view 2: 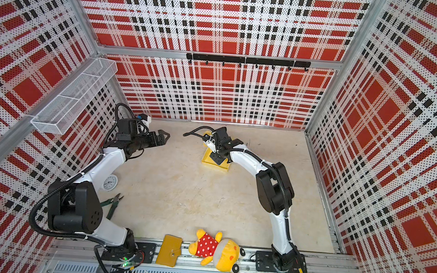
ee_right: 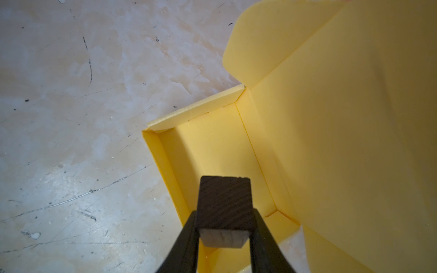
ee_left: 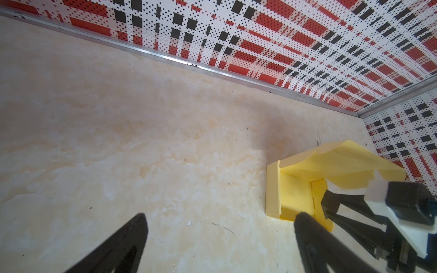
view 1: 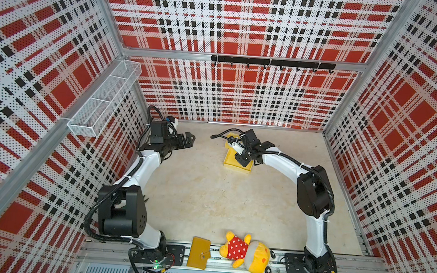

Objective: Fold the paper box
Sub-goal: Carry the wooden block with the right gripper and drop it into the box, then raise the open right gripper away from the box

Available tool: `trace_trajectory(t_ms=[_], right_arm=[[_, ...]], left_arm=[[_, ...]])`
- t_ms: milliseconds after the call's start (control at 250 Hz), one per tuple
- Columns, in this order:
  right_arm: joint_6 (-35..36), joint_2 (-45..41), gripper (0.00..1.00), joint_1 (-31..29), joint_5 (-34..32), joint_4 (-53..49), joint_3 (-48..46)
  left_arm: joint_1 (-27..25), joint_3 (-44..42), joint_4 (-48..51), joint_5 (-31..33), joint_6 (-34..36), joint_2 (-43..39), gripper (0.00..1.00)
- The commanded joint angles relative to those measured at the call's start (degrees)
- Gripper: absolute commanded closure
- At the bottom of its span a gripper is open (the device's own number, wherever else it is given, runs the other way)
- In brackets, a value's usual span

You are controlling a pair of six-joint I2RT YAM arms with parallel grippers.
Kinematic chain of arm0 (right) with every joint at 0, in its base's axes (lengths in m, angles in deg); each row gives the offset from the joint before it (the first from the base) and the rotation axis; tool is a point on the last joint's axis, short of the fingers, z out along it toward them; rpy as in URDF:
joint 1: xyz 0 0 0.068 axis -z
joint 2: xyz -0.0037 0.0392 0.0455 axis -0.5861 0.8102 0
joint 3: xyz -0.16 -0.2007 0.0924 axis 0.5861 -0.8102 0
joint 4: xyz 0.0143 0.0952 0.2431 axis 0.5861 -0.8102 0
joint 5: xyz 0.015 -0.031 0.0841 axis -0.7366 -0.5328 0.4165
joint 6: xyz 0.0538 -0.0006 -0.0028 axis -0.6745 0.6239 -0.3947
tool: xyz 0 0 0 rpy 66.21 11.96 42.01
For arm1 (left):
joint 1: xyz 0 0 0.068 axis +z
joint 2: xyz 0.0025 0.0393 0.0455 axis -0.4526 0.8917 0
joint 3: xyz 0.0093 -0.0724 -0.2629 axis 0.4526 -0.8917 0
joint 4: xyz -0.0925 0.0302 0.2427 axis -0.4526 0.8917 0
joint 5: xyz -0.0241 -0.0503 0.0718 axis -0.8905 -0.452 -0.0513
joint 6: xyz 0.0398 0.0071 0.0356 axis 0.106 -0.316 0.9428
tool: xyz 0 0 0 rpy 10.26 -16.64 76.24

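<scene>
Paper box [view 1: 232, 163] sits beneath the right tool [view 1: 242, 160], its arm arched over.

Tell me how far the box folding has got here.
Done: the paper box has its tray walls standing. In hand: the right gripper is down in the tray beneath the lid, which is raised, not closed; a small dark wooden block is between its fingers. The left gripper hangs open, apart from the box. Left: bring the lid down and tuck its flaps.

A mustard wallet [view 1: 199, 252] lies beside a plush toy [view 1: 248, 252]; clock [view 2: 109, 182] and pliers [view 2: 113, 205] lie farther left.
</scene>
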Motion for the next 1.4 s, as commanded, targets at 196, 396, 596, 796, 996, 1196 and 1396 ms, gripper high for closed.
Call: trace_trajectory(t_ms=[196,396,596,796,996,1196,1396], right_arm=[[1.6,-0.3,0.56,-0.2,-0.9,0.4,1.5],[1.2,-1.7,0.54,-0.3,-0.3,-0.7,1.7],[0.8,-7.2,0.52,-0.2,0.5,-3.6,0.3],[1.2,-15.7,0.45,0.0,-1.1,-6.0,-4.6],[-0.7,-22.1,0.34,1.5,-4.4,-9.3,-10.3],[-4.7,-25.8,0.23,5.0,-4.7,-10.3,-11.9],[-9.2,-26.3,0.21,10.5,-3.2,-9.9,-11.5]], left_arm=[[0.3,0.3,-1.0,0.6,0.4,-3.0,0.01],[-0.7,1.0,-0.7,0.3,1.3,-3.6,0.0],[-3.4,4.7,0.2,-1.0,5.5,-2.1,0.01],[-6.9,8.2,-4.7,-2.7,8.6,0.1,0.01],[-9.9,11.4,-6.7,-2.3,9.2,3.8,0.01],[-11.7,10.5,-8.2,-2.1,9.2,6.5,0.01],[-12.9,9.5,-9.3,-2.4,9.1,8.3,0.01]])
